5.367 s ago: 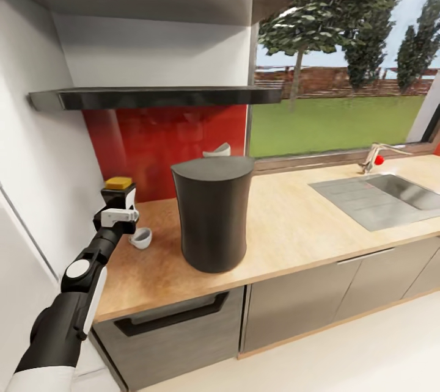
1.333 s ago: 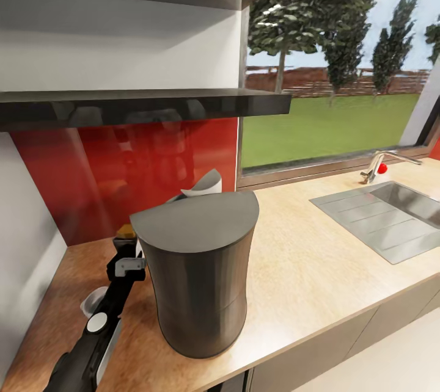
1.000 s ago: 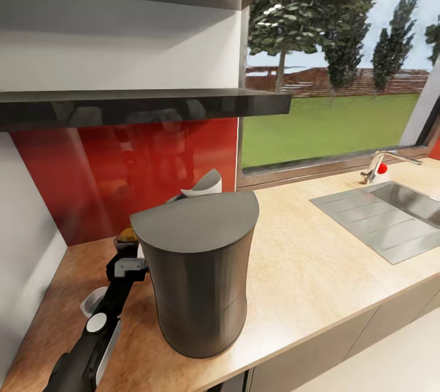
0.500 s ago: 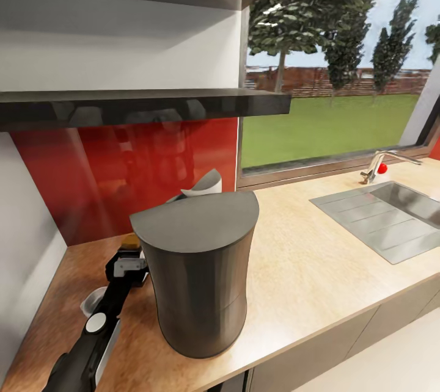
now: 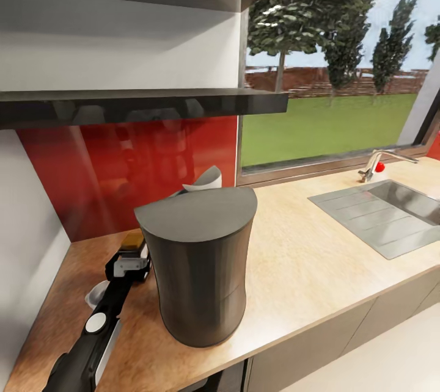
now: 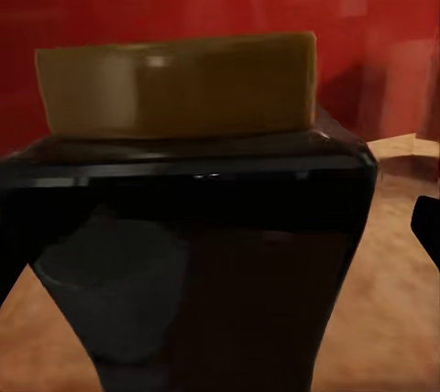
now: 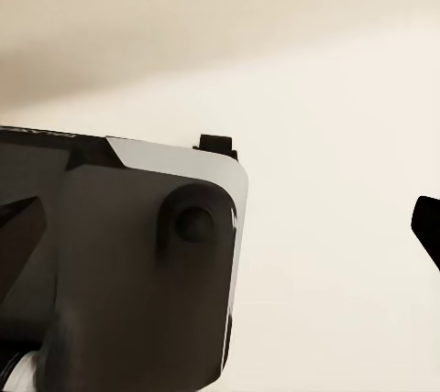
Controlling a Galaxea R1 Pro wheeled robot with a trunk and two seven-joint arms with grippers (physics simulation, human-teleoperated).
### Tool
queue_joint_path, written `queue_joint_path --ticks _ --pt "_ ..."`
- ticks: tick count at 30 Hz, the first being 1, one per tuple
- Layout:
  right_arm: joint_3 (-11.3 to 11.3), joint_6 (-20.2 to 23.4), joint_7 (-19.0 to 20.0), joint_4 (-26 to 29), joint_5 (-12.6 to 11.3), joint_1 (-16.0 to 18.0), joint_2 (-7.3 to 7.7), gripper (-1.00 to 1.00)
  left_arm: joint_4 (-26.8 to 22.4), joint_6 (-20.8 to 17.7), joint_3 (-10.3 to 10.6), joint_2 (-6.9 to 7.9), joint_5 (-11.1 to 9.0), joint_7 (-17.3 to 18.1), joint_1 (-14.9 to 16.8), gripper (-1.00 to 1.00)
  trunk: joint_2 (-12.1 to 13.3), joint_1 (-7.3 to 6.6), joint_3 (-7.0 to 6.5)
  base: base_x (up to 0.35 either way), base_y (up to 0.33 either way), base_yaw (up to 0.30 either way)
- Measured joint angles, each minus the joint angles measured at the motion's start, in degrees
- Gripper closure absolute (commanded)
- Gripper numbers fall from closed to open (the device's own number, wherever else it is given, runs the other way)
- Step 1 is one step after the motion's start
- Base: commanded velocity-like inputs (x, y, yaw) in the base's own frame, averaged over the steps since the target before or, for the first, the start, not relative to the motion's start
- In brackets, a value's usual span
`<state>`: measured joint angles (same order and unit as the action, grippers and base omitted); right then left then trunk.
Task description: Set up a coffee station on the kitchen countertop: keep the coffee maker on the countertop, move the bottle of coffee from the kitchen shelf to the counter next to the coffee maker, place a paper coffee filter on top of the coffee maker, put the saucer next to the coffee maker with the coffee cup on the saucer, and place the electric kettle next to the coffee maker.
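Note:
The coffee maker (image 5: pixel 198 270), a tall dark grey cylinder, stands on the wooden countertop (image 5: pixel 305 264). Just behind it to the left, my left gripper (image 5: pixel 130 259) is open around the bottle of coffee (image 5: pixel 133 239), a dark bottle with a yellow lid, low by the red backsplash. In the left wrist view the bottle of coffee (image 6: pixel 197 218) sits close between the fingers of the left gripper (image 6: pixel 220 255). A white cup (image 5: pixel 96 294) lies beside my left forearm. A white curved piece (image 5: pixel 205 179) peeks over the coffee maker. My right gripper (image 7: pixel 220 227) is open over pale floor.
A dark shelf (image 5: pixel 140 102) overhangs the backsplash above the bottle. The white wall (image 5: pixel 30 209) closes the counter's left end. A steel sink (image 5: pixel 385 215) and faucet (image 5: pixel 379 166) lie at the right below the window.
The bottle in my left gripper has sunk a little toward the counter behind the coffee maker. The head view moved close to the counter since the oldest frame and shifted slightly just now.

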<state>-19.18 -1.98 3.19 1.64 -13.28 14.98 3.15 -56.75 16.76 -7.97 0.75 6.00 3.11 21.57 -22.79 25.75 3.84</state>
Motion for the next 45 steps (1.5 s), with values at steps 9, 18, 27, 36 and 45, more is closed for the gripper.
queue_joint_path --ticks 9,18,27,36,45 --pt "0.0 -0.01 0.0 0.0 0.0 -0.08 0.0 -1.0 -0.03 0.0 0.0 0.0 0.0 0.0 0.0 -1.0 0.0 0.0 0.0 0.0 0.0 0.0" --pt "0.0 0.04 0.0 0.02 0.0 -0.09 0.0 -1.0 -0.03 0.0 0.0 0.0 0.09 0.0 0.0 -1.0 0.0 0.0 0.0 0.0 0.0 0.0" --pt "0.0 0.02 0.0 0.05 0.0 -0.08 0.0 -1.0 0.0 0.0 0.0 0.0 -0.03 0.0 0.0 -1.0 0.0 0.0 0.0 0.0 0.0 0.0" --pt "0.0 0.0 0.0 0.03 0.0 -0.09 0.0 -1.0 -0.03 0.0 -0.01 0.0 -0.17 0.0 0.0 -1.0 0.01 0.03 0.0 -0.223 0.0 0.0" --pt "0.0 -0.01 0.0 0.01 0.0 -0.08 0.0 -1.0 -0.05 0.0 0.0 -0.01 -0.07 0.0 0.0 -1.0 0.01 0.03 0.0 -0.333 0.0 0.0"
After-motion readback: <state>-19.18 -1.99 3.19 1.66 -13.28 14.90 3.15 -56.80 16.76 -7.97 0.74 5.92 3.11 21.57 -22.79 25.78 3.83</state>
